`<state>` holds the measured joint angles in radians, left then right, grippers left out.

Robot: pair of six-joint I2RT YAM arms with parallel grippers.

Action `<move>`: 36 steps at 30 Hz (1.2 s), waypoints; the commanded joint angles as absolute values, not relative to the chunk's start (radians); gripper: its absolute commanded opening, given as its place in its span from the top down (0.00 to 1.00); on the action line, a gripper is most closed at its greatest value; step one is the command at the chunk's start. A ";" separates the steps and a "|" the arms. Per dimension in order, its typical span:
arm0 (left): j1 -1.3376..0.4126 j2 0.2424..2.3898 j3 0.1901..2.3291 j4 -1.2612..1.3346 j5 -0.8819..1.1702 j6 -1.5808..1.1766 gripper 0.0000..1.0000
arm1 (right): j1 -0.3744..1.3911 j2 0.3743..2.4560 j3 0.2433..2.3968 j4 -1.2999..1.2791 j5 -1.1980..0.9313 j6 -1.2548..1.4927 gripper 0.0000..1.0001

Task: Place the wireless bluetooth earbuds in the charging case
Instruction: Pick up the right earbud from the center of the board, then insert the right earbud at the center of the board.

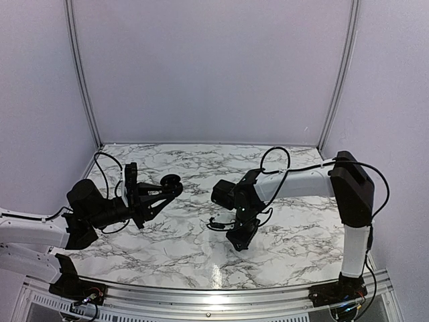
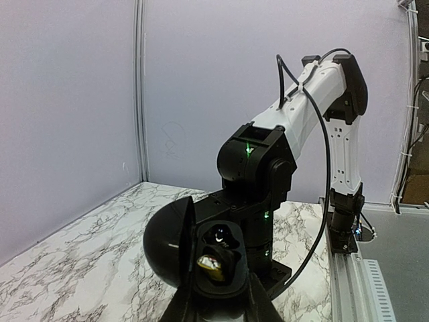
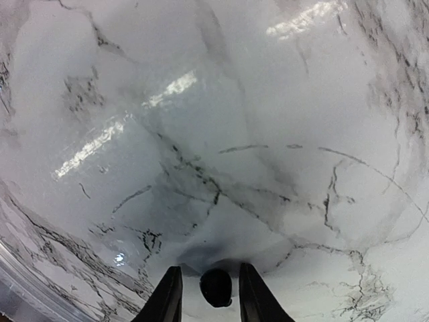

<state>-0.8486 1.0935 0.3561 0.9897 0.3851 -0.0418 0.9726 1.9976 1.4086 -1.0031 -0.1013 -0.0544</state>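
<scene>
The biggest risk is at the marble table (image 1: 201,157). The right gripper (image 3: 210,270) points down, close over the glossy surface, so a slightly deeper push would likely jam the fingertips against it. A close that is off-centre could flick the black earbud (image 3: 216,287) away. The open charging case (image 2: 228,278) may also tilt in its grip and spoil the later insertion.

The left gripper (image 2: 220,288) has its fingers pressed against the case's sides and holds it off the table. The lid (image 2: 167,248) is swung back, and the case sits well to the left of the right gripper.

The right fingers (image 3: 169,295) stand only narrowly apart, straddling the earbud on the marble. A sliver of gap shows on each side, so nothing is pinched as far as the wrist view shows.
</scene>
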 commanded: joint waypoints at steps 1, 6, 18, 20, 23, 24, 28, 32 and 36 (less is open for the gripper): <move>-0.842 1.087 0.354 1.000 0.392 -0.042 1.00 | 0.982 1.984 1.397 -1.000 -0.083 -0.066 0.71; -0.843 1.093 0.356 1.000 0.392 -0.043 1.00 | 0.983 1.985 1.400 -0.997 -0.081 -0.068 0.80; -0.842 1.091 0.347 1.008 0.405 -0.022 1.00 | 0.974 1.899 1.441 -0.905 -0.069 -0.035 0.91; -0.842 1.084 0.345 1.019 0.422 -0.008 1.00 | 0.971 1.853 1.443 -0.852 -0.065 -0.029 0.91; -0.842 1.067 0.342 1.027 0.457 0.028 1.00 | 0.968 1.780 1.449 -0.772 -0.033 -0.016 0.92; -0.843 1.062 0.343 1.028 0.473 0.036 1.00 | 0.967 1.756 1.451 -0.748 -0.024 -0.013 0.92; -0.843 1.037 0.345 1.038 0.515 0.045 1.00 | 0.969 1.625 1.416 -0.604 -0.045 -0.017 0.93; -0.842 1.021 0.345 1.040 0.527 0.067 1.00 | 0.970 1.511 1.359 -0.458 -0.096 -0.034 0.93; -0.842 1.015 0.341 1.039 0.529 0.097 1.00 | 0.969 1.423 1.313 -0.322 -0.170 -0.053 0.93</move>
